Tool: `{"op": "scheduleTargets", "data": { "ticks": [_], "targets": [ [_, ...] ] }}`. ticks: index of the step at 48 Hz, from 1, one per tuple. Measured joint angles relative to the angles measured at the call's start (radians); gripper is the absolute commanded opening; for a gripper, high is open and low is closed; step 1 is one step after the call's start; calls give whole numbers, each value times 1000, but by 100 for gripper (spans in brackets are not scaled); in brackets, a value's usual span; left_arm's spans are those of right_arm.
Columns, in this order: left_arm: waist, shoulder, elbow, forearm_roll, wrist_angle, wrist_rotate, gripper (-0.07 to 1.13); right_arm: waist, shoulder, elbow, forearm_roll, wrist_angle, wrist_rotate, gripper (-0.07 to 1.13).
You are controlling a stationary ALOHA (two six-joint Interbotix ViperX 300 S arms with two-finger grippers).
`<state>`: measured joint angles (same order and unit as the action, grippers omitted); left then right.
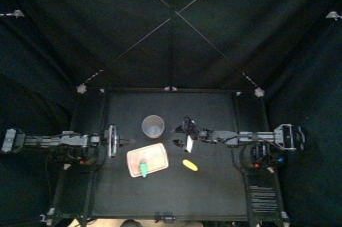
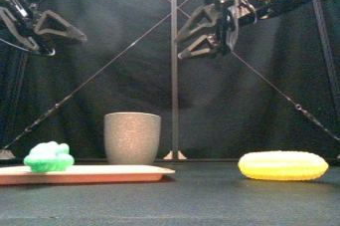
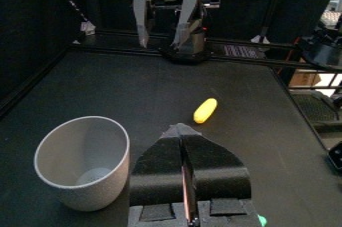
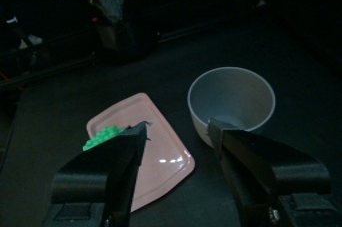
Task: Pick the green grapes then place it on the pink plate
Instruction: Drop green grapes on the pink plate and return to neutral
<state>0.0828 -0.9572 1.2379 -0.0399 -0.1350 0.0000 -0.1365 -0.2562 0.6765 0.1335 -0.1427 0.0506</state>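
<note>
The green grapes (image 2: 50,156) lie on the left end of the flat pink plate (image 2: 113,173), which sits left of the table's middle (image 1: 150,155). In the right wrist view the grapes (image 4: 102,139) show partly behind one jaw, on the plate (image 4: 144,156). My right gripper (image 4: 178,131) hangs open and empty, high above the table (image 2: 202,37) and behind the plate (image 1: 190,129). My left gripper (image 3: 185,136) is shut on nothing and rests at the table's left (image 1: 96,149), raised (image 2: 30,26).
A tall grey speckled cup (image 2: 133,137) stands upright just behind the plate (image 1: 152,124). A yellow oblong toy (image 2: 283,165) lies on the table to the right of the plate (image 1: 190,163).
</note>
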Motion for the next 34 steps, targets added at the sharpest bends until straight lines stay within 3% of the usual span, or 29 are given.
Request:
{"op": "scheduleTargets", "data": {
  "ticks": [8, 34],
  "targets": [
    [0, 0, -2, -2, -5, 0, 14, 12, -21, 63, -14, -120, -5, 88],
    [0, 0, -2, -2, -23, 0, 14, 43, -20, 97, -49, -184, -5, 88]
  ]
}}
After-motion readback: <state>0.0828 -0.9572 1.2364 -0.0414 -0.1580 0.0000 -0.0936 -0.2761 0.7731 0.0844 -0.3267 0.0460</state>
